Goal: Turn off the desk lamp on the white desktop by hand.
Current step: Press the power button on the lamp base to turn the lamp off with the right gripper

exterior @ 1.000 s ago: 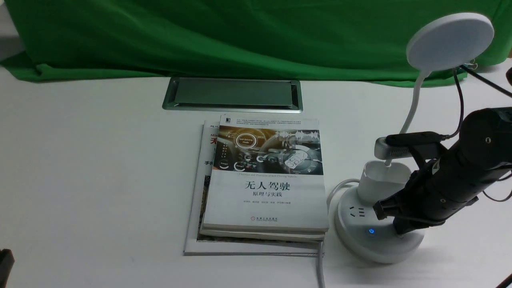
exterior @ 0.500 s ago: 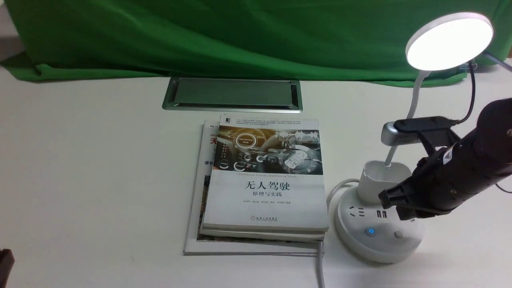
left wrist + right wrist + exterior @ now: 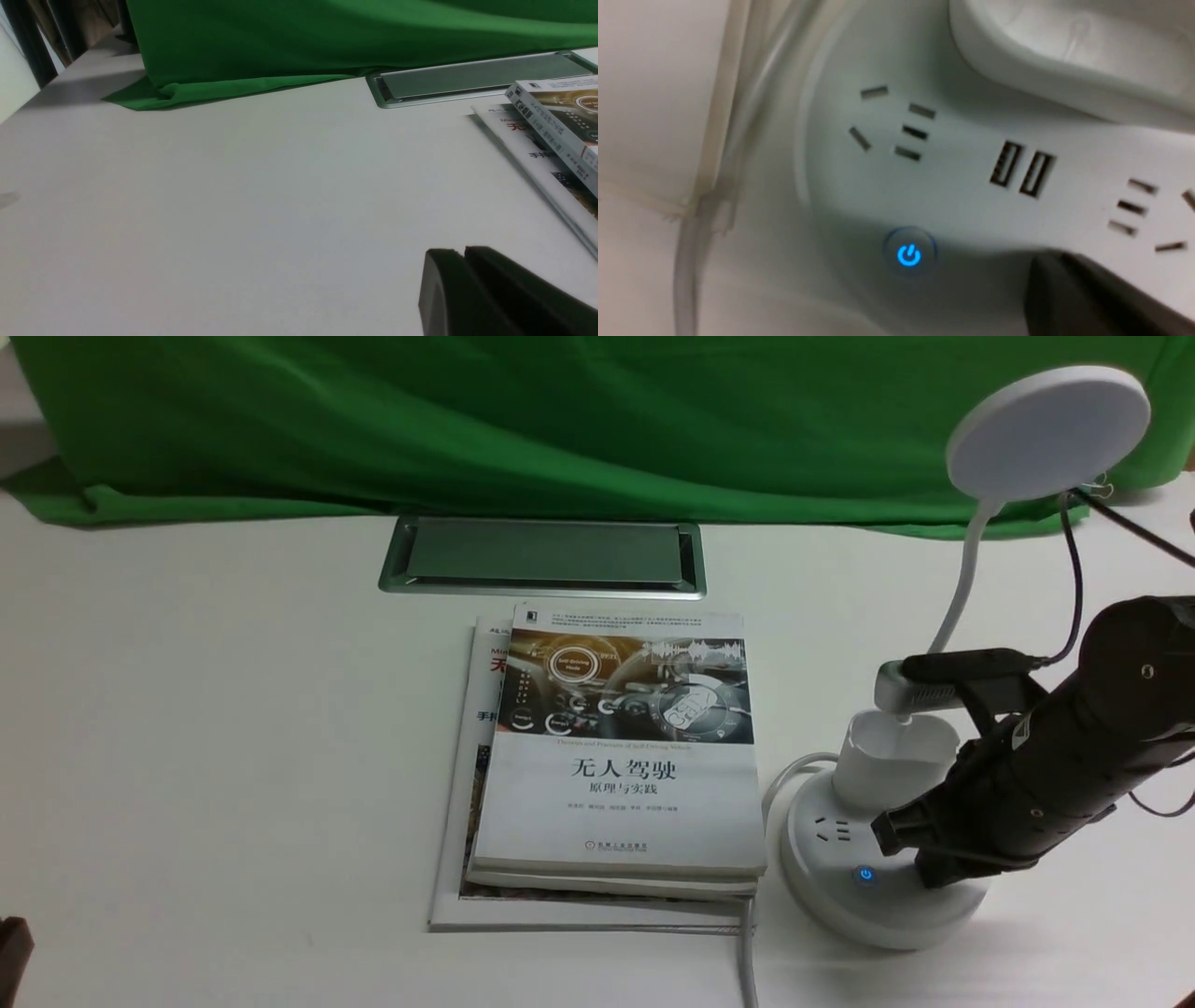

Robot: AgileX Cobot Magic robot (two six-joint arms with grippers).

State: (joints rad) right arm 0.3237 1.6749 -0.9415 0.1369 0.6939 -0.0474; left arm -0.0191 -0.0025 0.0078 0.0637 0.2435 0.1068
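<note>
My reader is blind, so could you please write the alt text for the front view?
The right end effector is at the base of an unlit white desk lamp, where a blue power symbol glows. Beside the lamp, books lie on a white desktop.

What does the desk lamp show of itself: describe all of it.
The desk lamp is white, plastic-looking, and stands upright at the robot's right on the white desktop. Its tilted disc head is unlit, on a thin curved neck rising behind a cup-shaped holder. The round base has sockets and a glowing blue power button. The right gripper is down at the base, seemingly touching it.
</note>
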